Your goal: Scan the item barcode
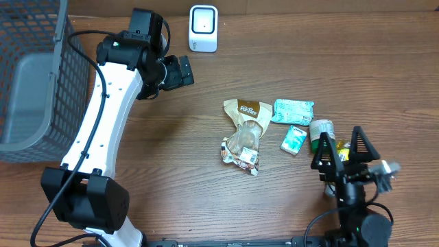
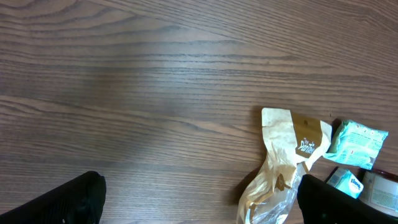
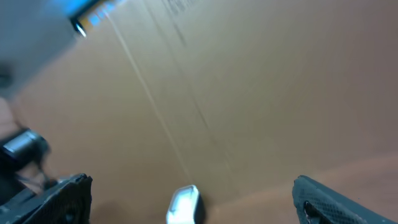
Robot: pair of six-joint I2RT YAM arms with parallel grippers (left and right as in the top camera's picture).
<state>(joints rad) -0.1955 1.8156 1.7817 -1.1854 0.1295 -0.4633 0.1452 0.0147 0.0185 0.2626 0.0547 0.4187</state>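
The white barcode scanner (image 1: 204, 29) stands at the table's far edge; the right wrist view shows the scanner (image 3: 185, 204) blurred, far ahead between the fingers. A tan and clear snack bag (image 1: 243, 133) lies mid-table, with a teal packet (image 1: 293, 110) and a small tissue pack (image 1: 293, 139) to its right. My left gripper (image 1: 180, 71) hovers open over bare wood, left of and beyond the snack bag (image 2: 287, 158). My right gripper (image 1: 341, 147) stands open and empty at the front right, raised beside a round can (image 1: 321, 130).
A grey wire basket (image 1: 27, 75) fills the far left. A yellow item (image 1: 342, 150) lies partly hidden under the right gripper. The teal packet (image 2: 357, 143) and tissue pack (image 2: 347, 180) sit at the right edge of the left wrist view. A brown cardboard wall (image 3: 249, 93) backs the table.
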